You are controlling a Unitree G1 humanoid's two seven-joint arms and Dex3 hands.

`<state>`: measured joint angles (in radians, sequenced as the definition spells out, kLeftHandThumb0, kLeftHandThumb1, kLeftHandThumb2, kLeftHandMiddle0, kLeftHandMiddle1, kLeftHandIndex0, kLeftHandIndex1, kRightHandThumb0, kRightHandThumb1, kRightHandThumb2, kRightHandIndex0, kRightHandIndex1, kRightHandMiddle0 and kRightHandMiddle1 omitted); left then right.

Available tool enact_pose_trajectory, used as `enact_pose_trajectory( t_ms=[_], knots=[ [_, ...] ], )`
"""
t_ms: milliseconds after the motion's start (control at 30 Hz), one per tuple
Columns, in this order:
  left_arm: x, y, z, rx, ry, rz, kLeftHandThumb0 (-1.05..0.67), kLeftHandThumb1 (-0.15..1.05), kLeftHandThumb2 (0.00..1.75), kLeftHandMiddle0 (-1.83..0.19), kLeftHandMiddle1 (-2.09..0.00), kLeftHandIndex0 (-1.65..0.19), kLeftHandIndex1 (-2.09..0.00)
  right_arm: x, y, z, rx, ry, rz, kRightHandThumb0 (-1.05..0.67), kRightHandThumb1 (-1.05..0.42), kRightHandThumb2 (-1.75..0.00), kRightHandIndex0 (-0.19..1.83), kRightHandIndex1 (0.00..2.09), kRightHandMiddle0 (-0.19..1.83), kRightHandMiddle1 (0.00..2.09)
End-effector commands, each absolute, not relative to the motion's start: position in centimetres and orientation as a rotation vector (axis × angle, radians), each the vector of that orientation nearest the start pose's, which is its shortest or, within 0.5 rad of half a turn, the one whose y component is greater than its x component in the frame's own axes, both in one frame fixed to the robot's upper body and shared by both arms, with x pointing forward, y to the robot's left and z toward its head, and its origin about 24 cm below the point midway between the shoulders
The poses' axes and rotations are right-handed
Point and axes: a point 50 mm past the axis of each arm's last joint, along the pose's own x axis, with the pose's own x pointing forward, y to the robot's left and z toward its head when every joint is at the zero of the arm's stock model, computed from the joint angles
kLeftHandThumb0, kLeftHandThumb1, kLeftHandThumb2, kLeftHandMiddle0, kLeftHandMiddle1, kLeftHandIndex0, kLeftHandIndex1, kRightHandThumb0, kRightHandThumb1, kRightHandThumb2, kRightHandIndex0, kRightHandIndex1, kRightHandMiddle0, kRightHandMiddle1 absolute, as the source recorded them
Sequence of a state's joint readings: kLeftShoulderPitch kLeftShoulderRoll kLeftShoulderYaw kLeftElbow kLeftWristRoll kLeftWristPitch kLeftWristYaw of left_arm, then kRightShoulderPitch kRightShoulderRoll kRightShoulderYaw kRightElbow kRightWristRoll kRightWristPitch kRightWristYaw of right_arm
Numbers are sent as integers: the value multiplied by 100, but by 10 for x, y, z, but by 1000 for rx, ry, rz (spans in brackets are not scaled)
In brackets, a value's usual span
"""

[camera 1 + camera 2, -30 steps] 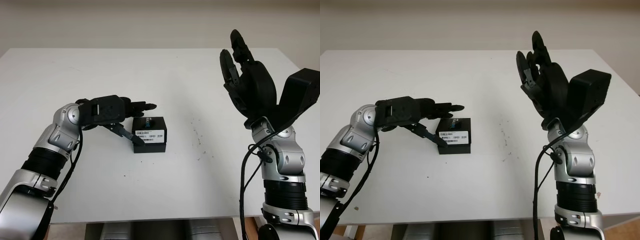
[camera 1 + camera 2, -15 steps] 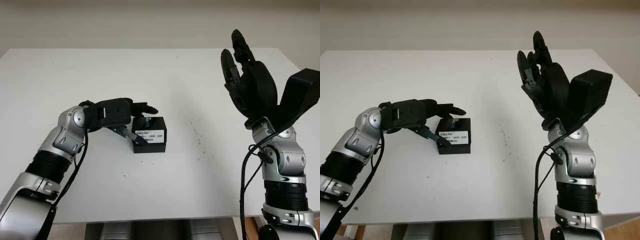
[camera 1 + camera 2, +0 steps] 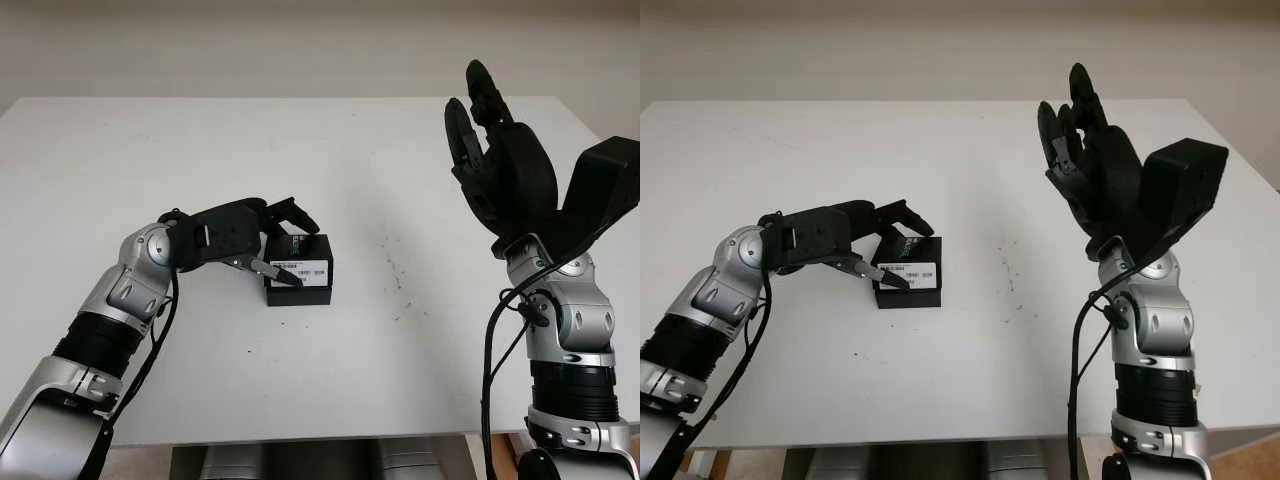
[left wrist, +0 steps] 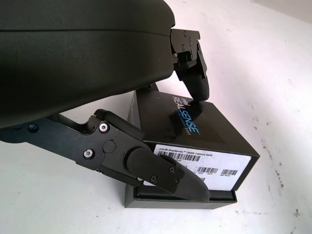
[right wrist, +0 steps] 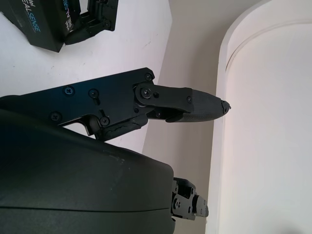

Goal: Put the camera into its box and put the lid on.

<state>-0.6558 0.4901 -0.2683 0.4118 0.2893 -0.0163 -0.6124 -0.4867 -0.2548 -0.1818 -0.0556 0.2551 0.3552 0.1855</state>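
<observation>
- Compared with one second ago, the left hand (image 3: 262, 235) has stayed at the box (image 3: 300, 270) while its fingers have begun to close.
- Left wrist view resolves the lid (image 4: 181, 118) lettering; one finger (image 4: 194, 78) rests on top, another across the label face.
- Box: left of frame centre on the table (image 3: 330, 160).
- Right hand (image 3: 495, 165): raised at right, open, holding nothing.

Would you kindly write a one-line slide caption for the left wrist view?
Left hand closing around the lidded black cardboard camera box on the white table.
</observation>
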Motion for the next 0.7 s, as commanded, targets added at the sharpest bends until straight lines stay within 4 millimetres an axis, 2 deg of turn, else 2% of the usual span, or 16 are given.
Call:
enact_pose_trajectory(
  t_ms=[0,133,300,667],
  knots=[
    [351,158,120,899,23,-696,-30,103,7,-12,-122,-2,-132,323,-190,182,13,-243,172,-57,-105,-47,-17,5,-13,5],
    [350,157,120,885,-18,-673,-23,105,11,-8,-153,-4,-153,323,-190,182,15,-242,173,-57,-105,-46,-17,5,-13,5],
    [349,156,121,869,-40,-658,-22,105,13,-5,-170,-2,-162,324,-190,182,8,-244,168,-58,-105,-46,-17,5,-13,5],
    [345,155,126,865,-86,-635,-24,105,11,-3,-177,0,-160,323,-189,181,15,-239,166,-58,-105,-44,-17,5,-13,5]
  ],
)
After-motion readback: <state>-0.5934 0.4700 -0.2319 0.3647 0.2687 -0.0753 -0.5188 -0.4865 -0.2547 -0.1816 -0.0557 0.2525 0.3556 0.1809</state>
